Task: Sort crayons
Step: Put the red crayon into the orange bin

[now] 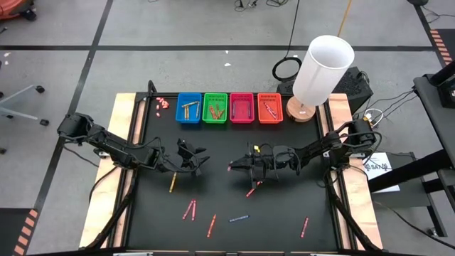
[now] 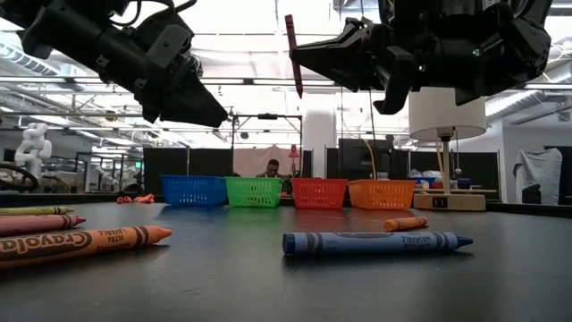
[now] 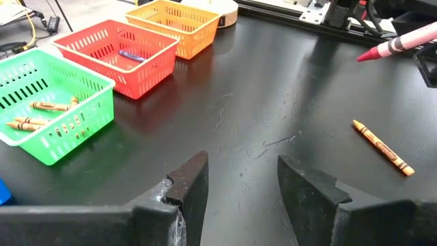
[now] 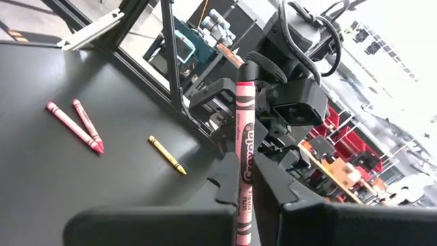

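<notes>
Right pincer [image 1: 232, 167] is clamped on a pink wax crayon with a paper wrapper [image 4: 244, 171], held up above the middle of the black desk [image 1: 284, 213]; in the right wrist view the crayon's lower end is cut off by the frame edge; left pincer [image 3: 239, 184] hovers with its fingers parted, nothing between them; loose crayons lie scattered on the desk's near half; the small blue plastic basket [image 3: 3, 191] barely shows in the left wrist view; the orange plastic basket [image 3: 179, 24] has contents I can't make out there.
</notes>
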You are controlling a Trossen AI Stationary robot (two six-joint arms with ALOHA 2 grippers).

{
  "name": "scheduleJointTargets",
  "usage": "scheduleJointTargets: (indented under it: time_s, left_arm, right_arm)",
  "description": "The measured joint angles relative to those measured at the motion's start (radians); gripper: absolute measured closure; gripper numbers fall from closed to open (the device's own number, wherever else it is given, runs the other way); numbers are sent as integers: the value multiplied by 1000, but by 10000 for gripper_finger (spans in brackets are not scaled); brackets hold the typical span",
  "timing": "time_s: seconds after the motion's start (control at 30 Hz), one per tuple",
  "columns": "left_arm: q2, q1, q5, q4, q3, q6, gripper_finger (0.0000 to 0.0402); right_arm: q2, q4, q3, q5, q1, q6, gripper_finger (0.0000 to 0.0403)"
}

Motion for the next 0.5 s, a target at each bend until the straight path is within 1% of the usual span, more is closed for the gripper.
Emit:
scheduleJointTargets:
  time_s: [0.17, 0.27, 0.37, 0.5]
  left_arm:
    - [0, 0, 0, 0, 0, 0, 228]
    - [0, 0, 0, 0, 0, 0, 228]
    - [0, 0, 0, 0, 0, 0, 228]
    - [0, 0, 0, 0, 0, 0, 228]
  right_arm:
    - [0, 0, 0, 0, 0, -36, 399]
    - [0, -1, 0, 0, 0, -22, 399]
    - [0, -5, 0, 0, 0, 42, 399]
    - [0, -31, 0, 0, 0, 167, 399]
